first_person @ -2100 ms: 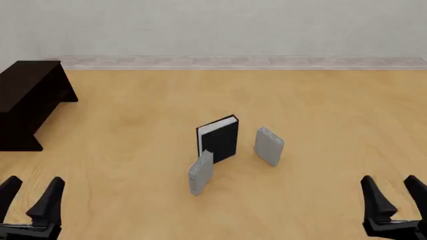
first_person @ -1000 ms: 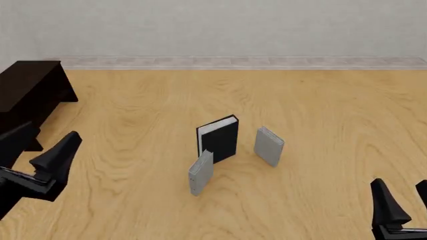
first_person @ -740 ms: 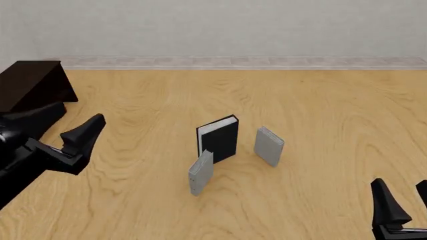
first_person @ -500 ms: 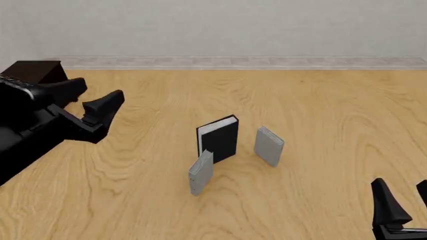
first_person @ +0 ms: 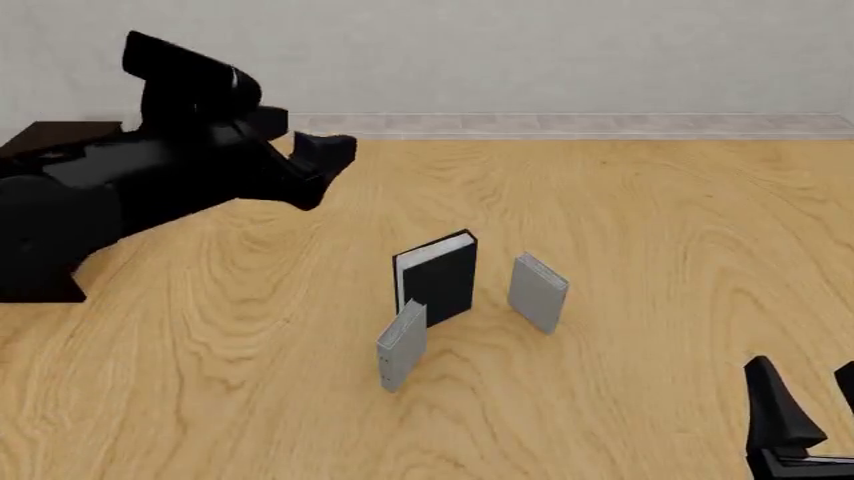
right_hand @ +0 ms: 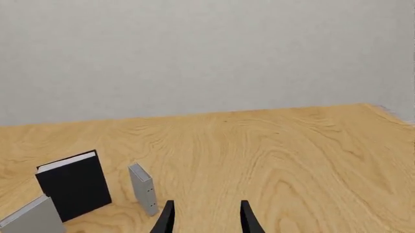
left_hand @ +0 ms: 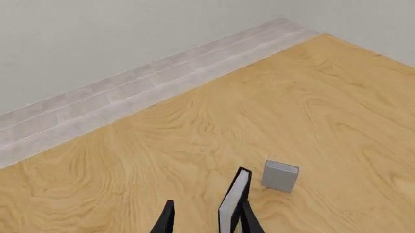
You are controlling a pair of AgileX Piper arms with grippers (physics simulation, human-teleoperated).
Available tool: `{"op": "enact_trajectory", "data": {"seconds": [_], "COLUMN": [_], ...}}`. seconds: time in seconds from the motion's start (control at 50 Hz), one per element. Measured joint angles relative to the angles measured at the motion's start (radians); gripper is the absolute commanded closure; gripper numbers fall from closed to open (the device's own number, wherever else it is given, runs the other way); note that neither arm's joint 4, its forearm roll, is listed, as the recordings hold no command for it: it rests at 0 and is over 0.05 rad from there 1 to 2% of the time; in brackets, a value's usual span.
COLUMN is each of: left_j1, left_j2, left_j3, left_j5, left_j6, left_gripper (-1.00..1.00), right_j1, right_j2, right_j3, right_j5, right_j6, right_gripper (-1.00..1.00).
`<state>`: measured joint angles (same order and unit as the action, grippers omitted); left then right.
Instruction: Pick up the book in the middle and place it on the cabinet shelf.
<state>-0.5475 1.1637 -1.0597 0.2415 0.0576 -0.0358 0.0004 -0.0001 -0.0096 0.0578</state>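
- Upright on the table [first_person: 641, 200], the book [first_person: 438, 278] stands mid-table between two grey books, one [first_person: 402, 343] nearer the arms and leaning, one [first_person: 539, 291] just beside it on the right.
- Above and well to its left, the left gripper [first_person: 310, 160] hovers, fingers spread and empty; it should probably descend straddling the covers, clear of both neighbours.
- Low at the near right edge, the right gripper [right_hand: 205, 218] idles, fingers apart.
- At far left, the cabinet shelf [first_person: 40, 285] sits partly behind the left arm.
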Motion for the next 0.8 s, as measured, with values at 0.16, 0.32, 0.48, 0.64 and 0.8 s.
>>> {"op": "enact_trajectory", "data": {"seconds": [0.16, 0.32, 0.48, 0.64, 0.8], "left_j1": [-0.044, -0.086, -0.124, -0.144, -0.132], "left_j2": [0.114, 0.232, 0.331, 0.423, 0.52], "left_j3": [-0.109, -0.217, -0.3, -0.392, -0.496], "left_j5": [0.112, 0.239, 0.334, 0.41, 0.482], "left_j6": [0.001, 0.004, -0.003, 0.005, 0.045], "left_gripper": [-1.0, -1.0, -1.0, -1.0, -1.0], "right_j1": [-0.005, -0.009, -0.018, -0.023, -0.027], "right_j2": [0.0, 0.0, 0.0, 0.005, 0.028], "right_j3": [0.0, 0.0, 0.0, 0.0, 0.0], "right_j5": [0.003, 0.004, 0.004, 0.001, -0.021], "right_j6": [0.006, 0.009, 0.006, 0.002, 0.002], "right_gripper": [-1.0, -1.0, -1.0, -1.0, -1.0]}}
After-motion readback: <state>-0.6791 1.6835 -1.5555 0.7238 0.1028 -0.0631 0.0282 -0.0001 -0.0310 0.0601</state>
